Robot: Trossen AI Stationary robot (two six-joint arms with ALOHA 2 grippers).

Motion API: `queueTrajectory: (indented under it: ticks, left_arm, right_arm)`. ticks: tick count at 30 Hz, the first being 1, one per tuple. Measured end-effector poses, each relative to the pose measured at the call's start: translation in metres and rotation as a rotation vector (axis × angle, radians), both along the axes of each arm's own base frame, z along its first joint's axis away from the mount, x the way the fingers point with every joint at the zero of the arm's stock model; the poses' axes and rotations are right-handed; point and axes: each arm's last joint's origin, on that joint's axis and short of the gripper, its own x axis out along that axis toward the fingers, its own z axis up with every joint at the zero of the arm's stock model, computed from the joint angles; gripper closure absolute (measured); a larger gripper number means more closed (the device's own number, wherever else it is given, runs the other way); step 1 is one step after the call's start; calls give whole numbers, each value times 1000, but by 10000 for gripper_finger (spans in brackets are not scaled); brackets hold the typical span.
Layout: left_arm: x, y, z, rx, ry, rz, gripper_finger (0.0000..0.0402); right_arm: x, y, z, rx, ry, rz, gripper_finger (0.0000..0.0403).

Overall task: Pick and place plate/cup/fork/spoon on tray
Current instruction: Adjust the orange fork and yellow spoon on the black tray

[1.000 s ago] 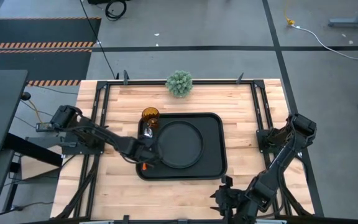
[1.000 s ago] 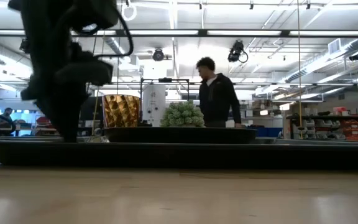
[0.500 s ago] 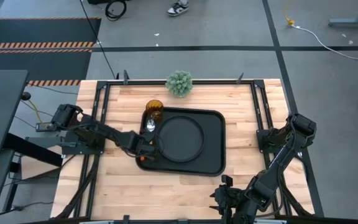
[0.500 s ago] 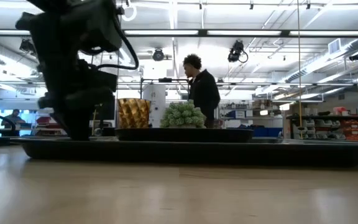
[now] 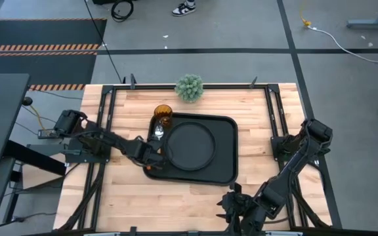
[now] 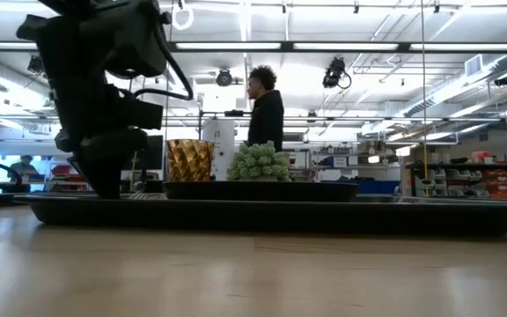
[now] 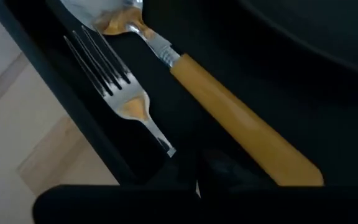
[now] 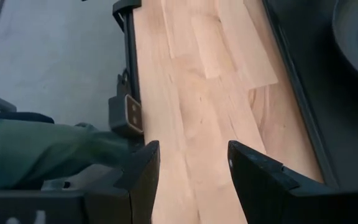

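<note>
The black tray lies mid-table with the round black plate on it. The amber cup stands at the tray's far left corner and also shows in the low view. The spoon and the fork lie side by side on the tray floor along its left rim. My left gripper is low over the tray's near left part, shut on the fork. My right gripper is open and empty at the table's near edge. My left gripper is shut on the fork's handle, just behind the metal neck; the fingers hide the handle itself. It comes slanting down from the table's left side and lies across the fork. The tines rest flat on the tray floor.
A green spiky ball plant stands at the table's far edge, behind the tray. Bare wood shows left, right and near of the tray. A person walks in the room beyond the table.
My left gripper has gone a little toward the table's far edge and lower into the tray. The tray, with plate and cup, has slid slightly toward the far edge. The spoon is still in sight beside the cup. My right arm has shifted slightly toward the table's left.
</note>
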Motion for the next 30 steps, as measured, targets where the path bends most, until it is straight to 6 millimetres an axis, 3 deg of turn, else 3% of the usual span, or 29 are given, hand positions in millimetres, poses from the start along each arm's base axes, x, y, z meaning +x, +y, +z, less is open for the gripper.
queueTrajectory:
  ticks: [12, 18, 22, 30]
  left_arm:
    - [4, -38, 5, -31, -108, -175, 390]
    - [3, -28, 19, 141, -21, -143, 390]
    - [8, -19, 22, 231, -69, -101, 390]
    - [22, -14, 17, 132, -158, -161, 390]
  right_arm:
    - [20, -19, -1, 14, 54, 21, 206]
    - [26, -25, -1, 31, 70, 15, 206]
    - [27, -26, -1, 31, 70, 12, 206]
    - [25, -23, 0, 46, 57, 11, 206]
